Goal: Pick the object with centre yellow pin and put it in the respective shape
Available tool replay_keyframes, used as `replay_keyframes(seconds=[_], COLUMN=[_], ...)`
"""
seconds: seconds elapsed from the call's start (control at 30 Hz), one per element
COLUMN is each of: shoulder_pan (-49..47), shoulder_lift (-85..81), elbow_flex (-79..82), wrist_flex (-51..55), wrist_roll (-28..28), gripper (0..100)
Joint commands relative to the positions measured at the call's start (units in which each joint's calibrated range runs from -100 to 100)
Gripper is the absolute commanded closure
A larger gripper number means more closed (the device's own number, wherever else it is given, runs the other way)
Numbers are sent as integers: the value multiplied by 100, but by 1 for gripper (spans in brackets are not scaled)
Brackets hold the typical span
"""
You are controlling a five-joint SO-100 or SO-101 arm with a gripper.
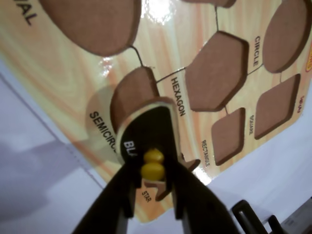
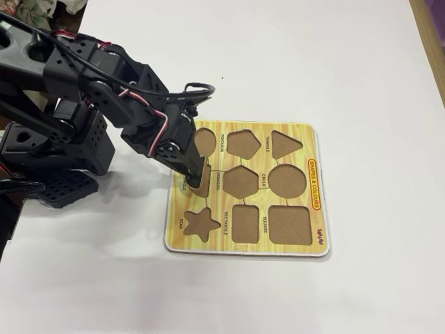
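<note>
In the wrist view my gripper [image 1: 152, 165] is shut on the yellow knob [image 1: 153, 169] of the black semicircle piece [image 1: 152, 124]. The piece has a tan rim and is tilted. Its upper edge overlaps the lower part of the brown semicircle cutout [image 1: 134, 90], labelled SEMICIRCLE, in the yellow wood-grain board [image 1: 73, 83]. I cannot tell whether the piece touches the board. In the fixed view the gripper [image 2: 197, 174] points down at the left middle of the board [image 2: 208, 245] and hides the piece and most of that cutout.
Other empty cutouts surround the spot: oval [image 1: 92, 19], hexagon [image 1: 214, 70], circle [image 1: 287, 34], star [image 2: 200, 223] just below. The arm's black base [image 2: 55, 153] stands left of the board. White tabletop [image 2: 361, 69] lies all around.
</note>
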Motion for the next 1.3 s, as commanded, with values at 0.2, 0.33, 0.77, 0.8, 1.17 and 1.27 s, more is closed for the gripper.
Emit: replay_keyframes(seconds=[0.2, 0.33, 0.77, 0.8, 1.17, 1.27], shoulder_pan=[24, -35, -494, -494, -641, -641], shoulder_lift=[-29, -21, -21, -21, -21, -21], elbow_flex=[-36, -36, 90, 99, 261, 270], wrist_flex=[-549, -558, -541, -541, -549, -549], wrist_roll=[139, 155, 92, 92, 92, 92], gripper=[99, 99, 99, 99, 99, 99])
